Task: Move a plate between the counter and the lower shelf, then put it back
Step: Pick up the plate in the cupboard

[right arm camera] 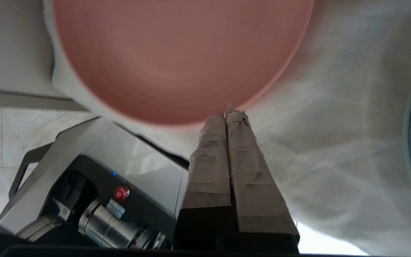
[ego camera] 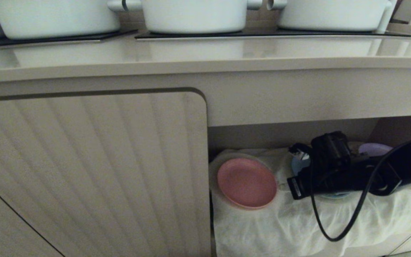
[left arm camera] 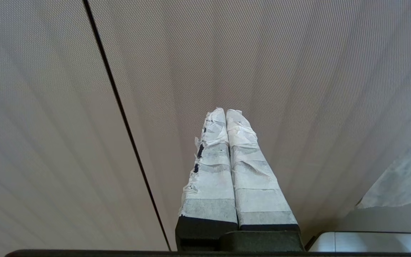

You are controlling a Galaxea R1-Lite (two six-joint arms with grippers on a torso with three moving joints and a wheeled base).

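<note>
On the lower shelf (ego camera: 394,128), the plate (right arm camera: 180,57) just beyond the right tool (right arm camera: 228,110), its fingers pressed together, empty.

A kitchen is indicated: white pots (ego camera: 194,16) are set on black hob panels (ego camera: 262,34) atop the counter (ego camera: 205,59), above a ribbed cabinet door (ego camera: 91,171).

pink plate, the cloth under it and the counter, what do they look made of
Pink plate: probably plastic, matte; even colour, dull sheen, faint concentric rings in the right wrist view.
Cloth: thin white fabric, perhaps non-woven; it wrinkles, drapes over mounds, and shows a fine weave up close.
Counter: smooth, semi-gloss beige slab, stone-like or laminate; it mirrors the white pots softly. Which one cannot be told.
</note>
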